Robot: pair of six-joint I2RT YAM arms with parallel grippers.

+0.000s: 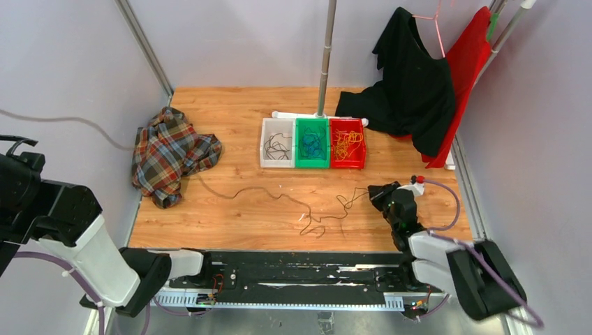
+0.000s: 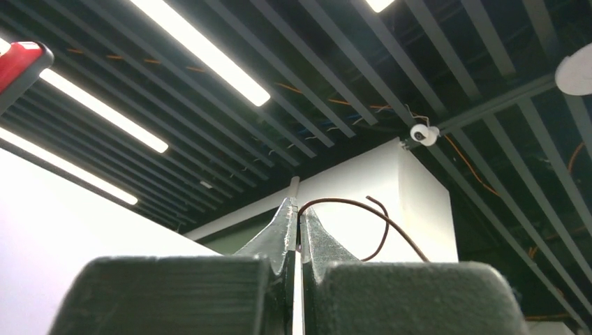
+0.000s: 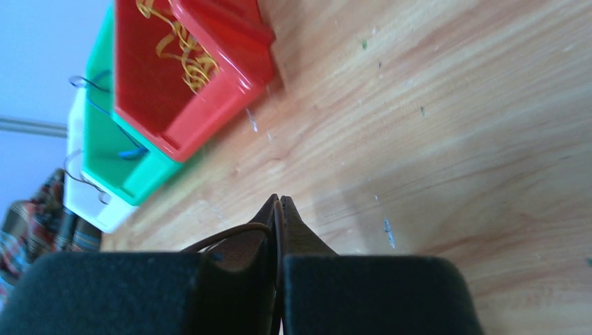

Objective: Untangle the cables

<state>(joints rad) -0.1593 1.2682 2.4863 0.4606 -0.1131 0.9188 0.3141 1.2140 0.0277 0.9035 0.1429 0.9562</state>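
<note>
One dark brown cable (image 3: pixel 234 230) snakes across the table (image 1: pixel 230 225). The right gripper (image 3: pixel 278 204) clamps its right end; the left gripper (image 2: pixel 297 209), aimed upward, clamps a brown strand (image 2: pixel 349 202).

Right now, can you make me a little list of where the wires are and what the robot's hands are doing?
Left gripper: shut on a dark brown wire, pointing up at the ceiling
Right gripper: shut on the long dark wire, low over the wooden table
Long dark wire: curls across the table toward the plaid cloth
White bin: dark wires
Green bin: blue wires
Red bin: yellow wires
</note>
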